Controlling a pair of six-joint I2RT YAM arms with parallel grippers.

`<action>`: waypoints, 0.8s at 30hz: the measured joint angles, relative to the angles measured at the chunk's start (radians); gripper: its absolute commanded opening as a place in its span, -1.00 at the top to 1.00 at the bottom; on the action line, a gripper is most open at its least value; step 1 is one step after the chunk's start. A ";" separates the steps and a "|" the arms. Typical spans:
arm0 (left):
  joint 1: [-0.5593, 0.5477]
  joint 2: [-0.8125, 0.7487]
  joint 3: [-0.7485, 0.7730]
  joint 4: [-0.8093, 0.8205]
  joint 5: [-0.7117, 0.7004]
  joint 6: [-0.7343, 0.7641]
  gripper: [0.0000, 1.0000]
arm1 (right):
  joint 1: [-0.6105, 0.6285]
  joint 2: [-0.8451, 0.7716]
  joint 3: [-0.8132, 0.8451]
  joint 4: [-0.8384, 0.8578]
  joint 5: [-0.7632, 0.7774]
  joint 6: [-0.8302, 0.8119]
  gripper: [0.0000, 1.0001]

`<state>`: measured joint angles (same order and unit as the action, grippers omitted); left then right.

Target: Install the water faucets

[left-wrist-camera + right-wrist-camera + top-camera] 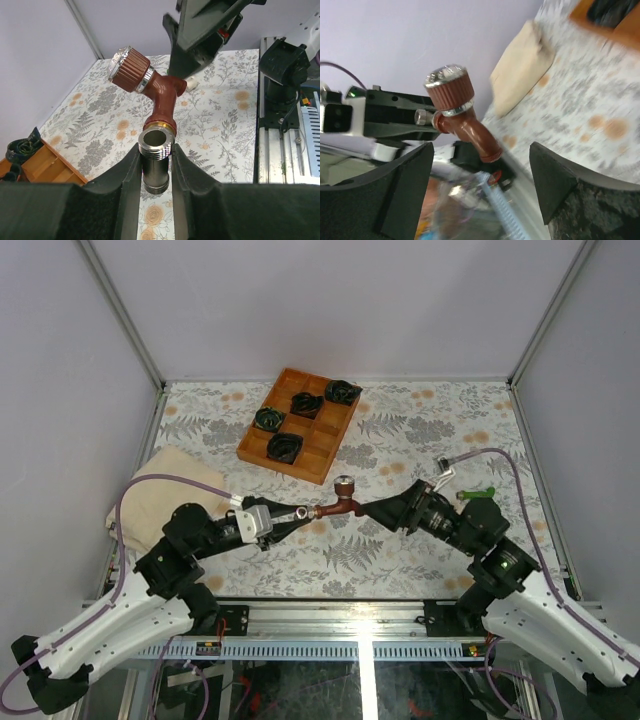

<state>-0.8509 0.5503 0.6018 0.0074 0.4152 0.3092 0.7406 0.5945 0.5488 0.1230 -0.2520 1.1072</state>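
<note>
- The worktop [400,435] has a leafy, flowered cover.
- A wooden tray [318,458] with compartments lies on it toward the far side.
- A cream folded cloth [165,490] lies nearer than the tray and to its left.
- A green faucet [478,494] and a small white piece [444,476] are nearer than the tray and to its right, seemingly resting on the surface.

Pale lilac walls [330,300] are boxing in the table [420,430] on 3 sides, w/ metal posts [122,315] running up the back corners & floral-print top catching soft light
</note>
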 measured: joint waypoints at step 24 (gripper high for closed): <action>0.040 0.222 0.386 -0.262 0.035 -0.541 1.00 | 0.000 -0.072 -0.123 0.254 -0.095 -1.627 -0.93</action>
<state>-0.8104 0.7727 0.9878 -0.2550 0.4503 -0.2314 0.7406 0.5228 0.4255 0.3771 -0.3466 -0.5194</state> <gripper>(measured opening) 0.226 0.924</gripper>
